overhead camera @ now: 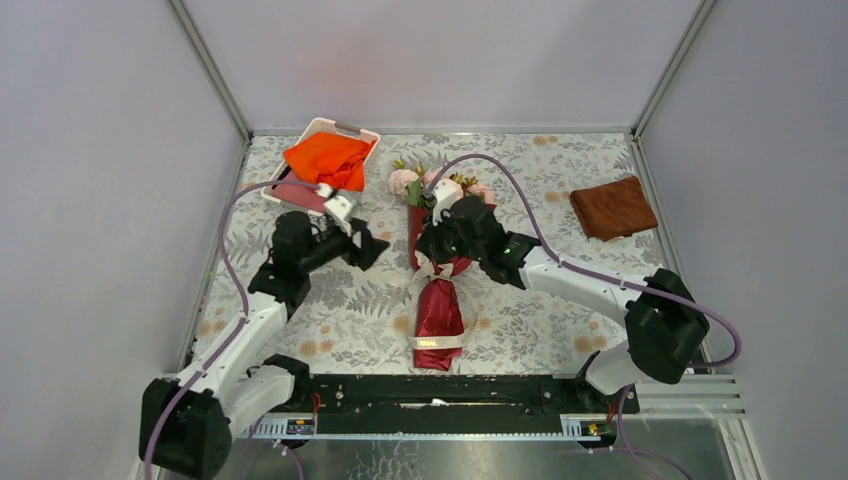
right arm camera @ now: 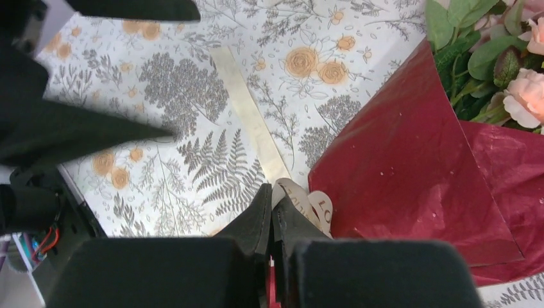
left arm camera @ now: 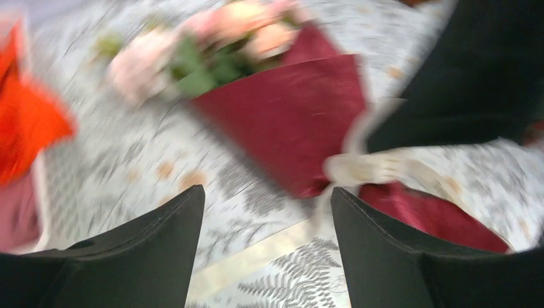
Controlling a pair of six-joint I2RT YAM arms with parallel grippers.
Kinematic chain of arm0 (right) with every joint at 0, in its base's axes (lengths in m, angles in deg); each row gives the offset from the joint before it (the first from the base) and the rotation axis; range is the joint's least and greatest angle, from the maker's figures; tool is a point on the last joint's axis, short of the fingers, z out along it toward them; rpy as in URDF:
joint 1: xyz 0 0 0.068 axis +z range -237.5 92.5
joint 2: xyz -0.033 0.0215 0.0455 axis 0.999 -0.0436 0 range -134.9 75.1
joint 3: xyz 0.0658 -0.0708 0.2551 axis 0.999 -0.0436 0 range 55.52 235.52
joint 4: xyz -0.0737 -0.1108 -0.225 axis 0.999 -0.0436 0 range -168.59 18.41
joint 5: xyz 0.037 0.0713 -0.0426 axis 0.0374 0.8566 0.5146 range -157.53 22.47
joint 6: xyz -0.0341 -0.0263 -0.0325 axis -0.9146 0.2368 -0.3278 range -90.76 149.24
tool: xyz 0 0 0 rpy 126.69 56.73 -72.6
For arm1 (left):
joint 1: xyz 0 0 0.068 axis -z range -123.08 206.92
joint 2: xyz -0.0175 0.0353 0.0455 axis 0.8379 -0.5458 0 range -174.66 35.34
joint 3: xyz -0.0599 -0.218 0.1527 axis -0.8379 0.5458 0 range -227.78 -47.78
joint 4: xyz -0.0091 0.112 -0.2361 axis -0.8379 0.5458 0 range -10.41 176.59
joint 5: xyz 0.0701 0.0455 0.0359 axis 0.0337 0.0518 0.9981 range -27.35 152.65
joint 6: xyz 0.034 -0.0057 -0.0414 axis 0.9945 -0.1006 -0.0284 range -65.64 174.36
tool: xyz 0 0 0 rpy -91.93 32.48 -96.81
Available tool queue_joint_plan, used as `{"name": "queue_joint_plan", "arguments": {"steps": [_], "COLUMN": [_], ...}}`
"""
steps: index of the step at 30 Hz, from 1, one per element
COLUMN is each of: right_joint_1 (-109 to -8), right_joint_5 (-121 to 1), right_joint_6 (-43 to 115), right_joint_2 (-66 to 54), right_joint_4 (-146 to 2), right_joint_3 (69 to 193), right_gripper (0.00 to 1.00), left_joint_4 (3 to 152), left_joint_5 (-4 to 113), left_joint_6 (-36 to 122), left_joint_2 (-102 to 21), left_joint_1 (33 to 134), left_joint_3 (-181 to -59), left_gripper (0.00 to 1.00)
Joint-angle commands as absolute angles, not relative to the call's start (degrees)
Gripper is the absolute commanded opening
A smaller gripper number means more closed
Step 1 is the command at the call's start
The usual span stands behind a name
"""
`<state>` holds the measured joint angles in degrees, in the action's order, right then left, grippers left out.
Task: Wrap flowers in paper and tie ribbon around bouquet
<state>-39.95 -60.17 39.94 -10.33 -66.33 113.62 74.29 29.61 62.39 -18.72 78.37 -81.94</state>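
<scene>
The bouquet lies in the middle of the table, with pale pink flowers (overhead camera: pixel 440 182) at the far end of a dark red paper cone (overhead camera: pixel 438 310). A cream ribbon (overhead camera: pixel 436 342) bands the cone low down. My right gripper (right arm camera: pixel 272 200) is shut on a lettered ribbon (right arm camera: pixel 311 200) loop at the cone's waist. From there a ribbon tail (right arm camera: pixel 247 115) runs out flat over the table. My left gripper (left arm camera: pixel 266 212) is open just left of the cone, with that ribbon tail (left arm camera: pixel 256 256) lying on the table beyond its fingertips (left arm camera: pixel 160 250), and it holds nothing. The left wrist view is blurred.
A white basket (overhead camera: pixel 345 128) with an orange cloth (overhead camera: pixel 328 158) stands at the back left, close behind my left gripper (overhead camera: pixel 376 248). A folded brown cloth (overhead camera: pixel 613 207) lies at the back right. Grey walls close in the flower-printed table on three sides.
</scene>
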Motion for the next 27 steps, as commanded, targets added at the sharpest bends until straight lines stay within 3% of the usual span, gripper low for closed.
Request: {"name": "queue_joint_plan", "arguments": {"steps": [1, 3, 5, 7, 9, 10, 18, 20, 21, 24, 27], "right_joint_1": [-36.7, -34.91, -32.89, -30.88, -28.16, -26.96, -26.92, -28.93, -31.56, -45.44, -50.27], "right_joint_5": [-68.8, -68.62, -67.95, -62.93, -60.67, -60.69, -56.26, -58.67, -60.56, -63.16, -58.05], "right_joint_6": [43.44, 42.29, 39.39, 34.67, 26.84, 22.33, 21.19, 24.88, 29.33, 46.39, 50.56], "right_joint_2": [-13.02, -15.88, -19.05, -22.24, -24.79, -25.28, -5.55, -1.47, 0.48, 2.68, 0.41], "right_joint_4": [-59.03, -59.28, -60.58, -65.3, -74.97, -79.13, -83.56, -84.54, -83.59, -81.26, -77.48], "right_joint_3": [114.24, 115.96, 117.92, 121.32, 126.09, 127.99, 119.91, 116.45, 114.09, 104.39, 97.17], "right_gripper": [0.01, 0.04, 0.17, 0.51, 0.95, 0.99, 1.0, 0.99, 0.96, 0.66, 0.61], "left_joint_4": [66.98, 64.06, 62.42, 61.74, 60.94, 60.61, 54.57, 53.64, 53.95, 58.31, 60.63], "left_joint_5": [37.75, 38.28, 39.39, 40.27, 40.43, 40.45, 30.84, 22.39, 18.55, 15.0, 11.39], "left_joint_6": [38.45, 36.21, 34.96, 34.29, 34.9, 35.34, 42.03, 47.99, 51.97, 62.96, 68.04], "left_joint_2": [-21.53, -22.13, -22.57, -23.19, -23.44, -23.48, -23.39, -22.92, -22.62, -21.99, -23.08], "left_joint_1": [67.03, 65.11, 64.77, 64.66, 64.57, 64.49, 64.47, 64.95, 65.82, 70.37, 73.32], "left_joint_3": [-77.35, -75.69, -74.64, -74.08, -73.5, -73.23, -71.34, -71.6, -71.97, -73.11, -73.59], "left_gripper": [0.78, 0.78, 0.78, 0.79, 0.81, 0.82, 0.84, 0.78, 0.73, 0.64, 0.58]}}
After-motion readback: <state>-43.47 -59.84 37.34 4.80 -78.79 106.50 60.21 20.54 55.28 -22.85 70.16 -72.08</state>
